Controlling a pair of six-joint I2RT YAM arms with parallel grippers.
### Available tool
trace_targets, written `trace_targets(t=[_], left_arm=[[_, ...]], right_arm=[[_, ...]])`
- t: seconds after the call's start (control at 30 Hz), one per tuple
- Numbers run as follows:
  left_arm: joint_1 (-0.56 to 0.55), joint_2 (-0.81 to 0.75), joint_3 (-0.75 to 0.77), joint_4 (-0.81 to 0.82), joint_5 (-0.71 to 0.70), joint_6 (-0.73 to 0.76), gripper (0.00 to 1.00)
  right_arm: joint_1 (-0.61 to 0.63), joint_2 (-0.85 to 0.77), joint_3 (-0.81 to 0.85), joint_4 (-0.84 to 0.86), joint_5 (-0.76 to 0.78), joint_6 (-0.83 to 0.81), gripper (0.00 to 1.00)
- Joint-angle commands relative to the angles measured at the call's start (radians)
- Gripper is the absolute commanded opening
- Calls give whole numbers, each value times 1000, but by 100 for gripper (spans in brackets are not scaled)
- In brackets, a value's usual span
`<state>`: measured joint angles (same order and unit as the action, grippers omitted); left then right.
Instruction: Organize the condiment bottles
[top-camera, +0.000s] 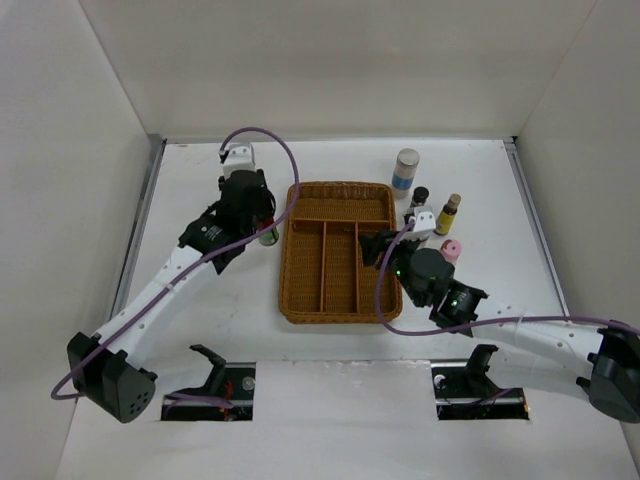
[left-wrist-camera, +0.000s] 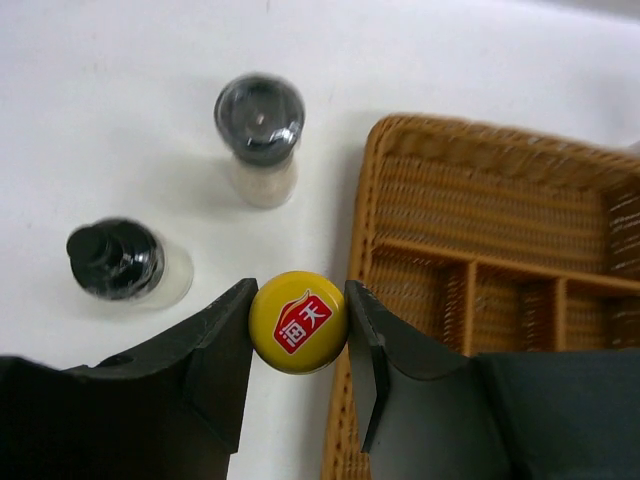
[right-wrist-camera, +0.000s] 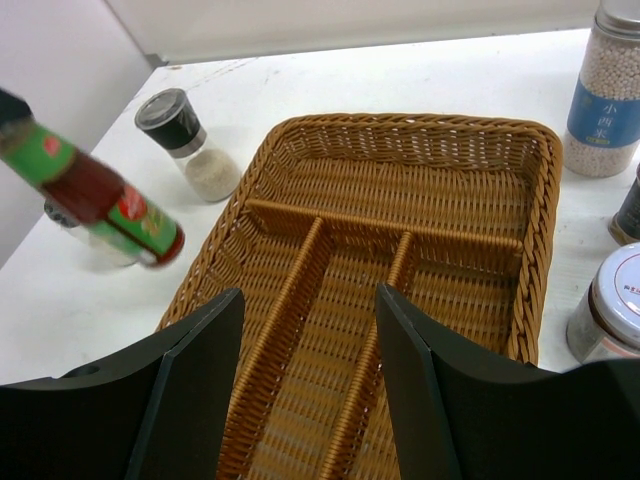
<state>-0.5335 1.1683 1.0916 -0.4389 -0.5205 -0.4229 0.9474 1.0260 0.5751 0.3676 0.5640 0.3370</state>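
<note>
Your left arm (top-camera: 160, 288) and right arm (top-camera: 550, 338) showed white links, black joints, black fingers (right-wrist-camera: 195, 380); purple cables (top-camera: 295, 170) trailed each.

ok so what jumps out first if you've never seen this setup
The yellow cap pinched between the left fingers catches the eye first. It tops a dark red bottle with green labels, held tilted just left of the wicker tray. The tray sits mid-table with every compartment in view empty, and the right fingers stand open above its right side.
</note>
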Motion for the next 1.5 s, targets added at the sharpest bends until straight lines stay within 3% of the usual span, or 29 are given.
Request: trace_targets(t=[0.0,0.5,0.8,0.9,1.13,1.23,1.37,1.47], left_arm=[[-21,-6,143,134,-36,27,9],[-4,459,519,295,116,72,9],[-6,605,524,325,148,75,11],[-18,625,487,330,140,72,22],[-33,597,418,397,105,72,62],[-41,550,383,428,83,72,70],[-47,461,305,489,48,72,76],[-50,374,229,538,13,70,78]], right_arm=[[-6,-26,8,44,-9,2,62],[-6,-58,-3,37,2,4,62],[-6,-67,-7,36,5,2,62],[-8,-61,-8,36,5,4,62],[-12,-53,-4,34,11,2,63],[-20,-53,0,30,13,2,53],[-34,-43,29,-13,13,10,31],[-55,-26,63,-64,13,29,22]])
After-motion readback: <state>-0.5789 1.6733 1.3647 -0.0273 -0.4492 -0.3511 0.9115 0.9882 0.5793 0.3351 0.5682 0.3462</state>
